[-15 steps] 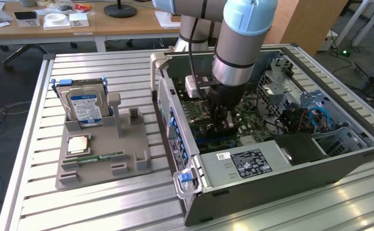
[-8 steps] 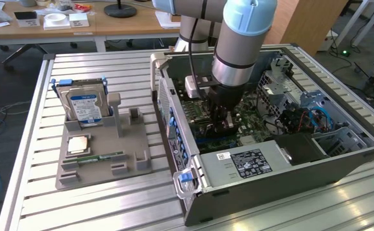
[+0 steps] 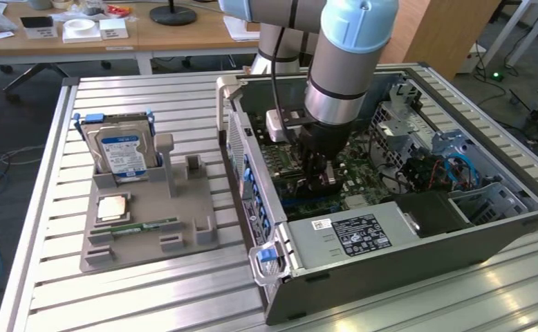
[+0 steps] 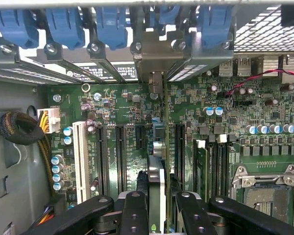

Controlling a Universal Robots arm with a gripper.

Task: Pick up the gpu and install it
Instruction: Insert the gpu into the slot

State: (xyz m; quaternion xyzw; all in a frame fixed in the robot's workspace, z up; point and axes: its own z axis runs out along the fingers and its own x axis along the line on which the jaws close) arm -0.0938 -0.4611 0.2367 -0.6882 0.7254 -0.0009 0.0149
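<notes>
My gripper (image 3: 321, 177) is down inside the open computer case (image 3: 389, 266), above the green motherboard (image 4: 115, 105). In the wrist view the gpu (image 4: 157, 171) appears edge-on as a thin upright card between the two black fingers (image 4: 133, 211), and the gripper (image 4: 161, 211) is shut on it. The card stands in line with an expansion slot, between the black slots on either side. Its silver end bracket (image 4: 156, 81) reaches the case's rear slot openings under the blue clips (image 4: 110, 22). Whether the card's edge sits fully in the slot I cannot tell.
A grey parts holder (image 3: 195, 207) stands at the exterior view's left with a silver hard drive (image 3: 122, 152), a processor chip (image 3: 112, 206) and a green memory stick (image 3: 147, 226). Inside the case are the power supply (image 3: 357, 234), a cable bundle (image 4: 17, 128) and the empty processor socket (image 4: 267, 188).
</notes>
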